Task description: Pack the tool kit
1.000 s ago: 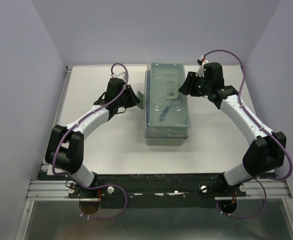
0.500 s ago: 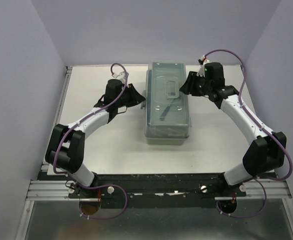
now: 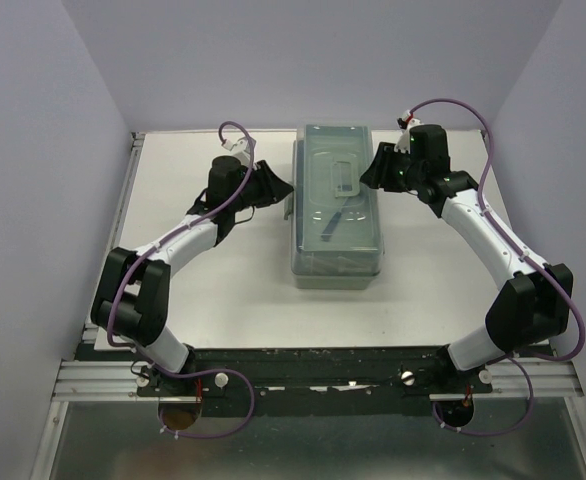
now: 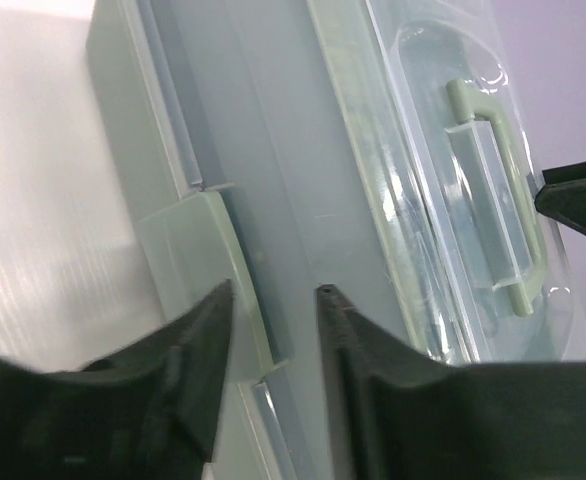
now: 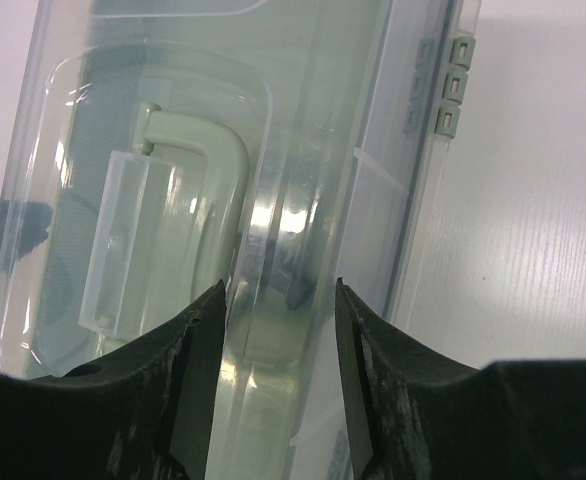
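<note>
so: left claw (image 4: 273, 292) sits at the toolbox's (image 3: 335, 215) left long wall, jaws partly parted with a clear gap. the grey-green latch tab (image 4: 198, 250) on that wall lies at the gap, its edge beside the left-hand finger; whether the pad touches it cannot be told. nothing is pinched.

right claw (image 5: 278, 288) hangs over the toolbox's right top edge, about level with the left one. its jaws stand roughly half apart, straddling the raised rim of the translucent lid (image 5: 313, 60), and the rim is clamped between them. the top handle (image 5: 198, 140) lies folded flat in its recess, just toolbox-centre of that claw. three small green hinge knuckles (image 5: 455, 85) sit on the toolbox's right wall.

toolbox lid is down. a slim dark tool (image 3: 331, 225) shows through the lid near the toolbox's middle. the toolbox stands lengthwise on the white table (image 3: 223, 290), between the two arms.
</note>
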{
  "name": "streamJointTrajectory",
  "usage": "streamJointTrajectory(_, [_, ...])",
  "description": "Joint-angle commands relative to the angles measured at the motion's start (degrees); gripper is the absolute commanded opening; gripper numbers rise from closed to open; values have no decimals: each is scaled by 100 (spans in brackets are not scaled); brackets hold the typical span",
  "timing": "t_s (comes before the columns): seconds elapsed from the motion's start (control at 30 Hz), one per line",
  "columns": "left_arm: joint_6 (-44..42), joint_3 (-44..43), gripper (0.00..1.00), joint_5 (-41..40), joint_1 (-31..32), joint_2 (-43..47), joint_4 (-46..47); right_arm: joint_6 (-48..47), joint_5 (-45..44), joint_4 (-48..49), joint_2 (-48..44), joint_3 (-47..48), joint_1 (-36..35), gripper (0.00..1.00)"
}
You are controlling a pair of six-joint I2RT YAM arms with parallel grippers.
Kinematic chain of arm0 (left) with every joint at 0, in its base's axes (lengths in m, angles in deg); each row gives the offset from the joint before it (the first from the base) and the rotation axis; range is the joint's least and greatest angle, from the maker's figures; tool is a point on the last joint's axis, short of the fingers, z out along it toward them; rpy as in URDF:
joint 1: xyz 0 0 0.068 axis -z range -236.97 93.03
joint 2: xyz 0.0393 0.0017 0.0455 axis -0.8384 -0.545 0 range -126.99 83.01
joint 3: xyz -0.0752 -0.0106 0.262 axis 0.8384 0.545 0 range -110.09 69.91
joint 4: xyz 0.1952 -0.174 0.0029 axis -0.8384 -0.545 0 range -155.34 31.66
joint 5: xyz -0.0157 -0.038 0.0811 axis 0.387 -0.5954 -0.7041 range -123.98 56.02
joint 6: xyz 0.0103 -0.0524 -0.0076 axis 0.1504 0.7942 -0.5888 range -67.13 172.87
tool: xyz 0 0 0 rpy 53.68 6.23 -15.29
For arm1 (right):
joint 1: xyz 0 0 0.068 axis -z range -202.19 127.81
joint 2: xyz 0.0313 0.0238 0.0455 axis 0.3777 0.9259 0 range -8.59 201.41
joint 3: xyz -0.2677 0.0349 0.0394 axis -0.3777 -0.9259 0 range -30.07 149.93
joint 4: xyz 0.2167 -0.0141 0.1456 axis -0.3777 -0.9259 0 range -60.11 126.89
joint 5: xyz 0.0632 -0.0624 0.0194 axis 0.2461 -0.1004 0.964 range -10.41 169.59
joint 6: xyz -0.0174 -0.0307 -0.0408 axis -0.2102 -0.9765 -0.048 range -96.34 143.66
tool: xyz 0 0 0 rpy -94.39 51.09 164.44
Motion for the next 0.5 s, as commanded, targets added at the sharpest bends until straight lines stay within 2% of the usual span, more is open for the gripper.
streamJointTrajectory(0.0, [-14,82,58,387,199,460,57,-28,255,-320,232,-169,-151,54])
streamJointTrajectory(0.07, [-41,82,71,202,77,574,-233,-28,254,-329,215,-169,-151,54])
streamJointTrajectory(0.13, [-93,82,76,-9,-20,662,-576,-37,254,-320,197,-160,-151,54])
streamJointTrajectory(0.27, [-85,144,77,-361,-257,680,-1077,-28,237,-338,188,-169,-151,54])
streamJointTrajectory(0.47, [-181,-146,76,-554,-451,188,-1797,-37,220,-338,171,-204,-151,54])
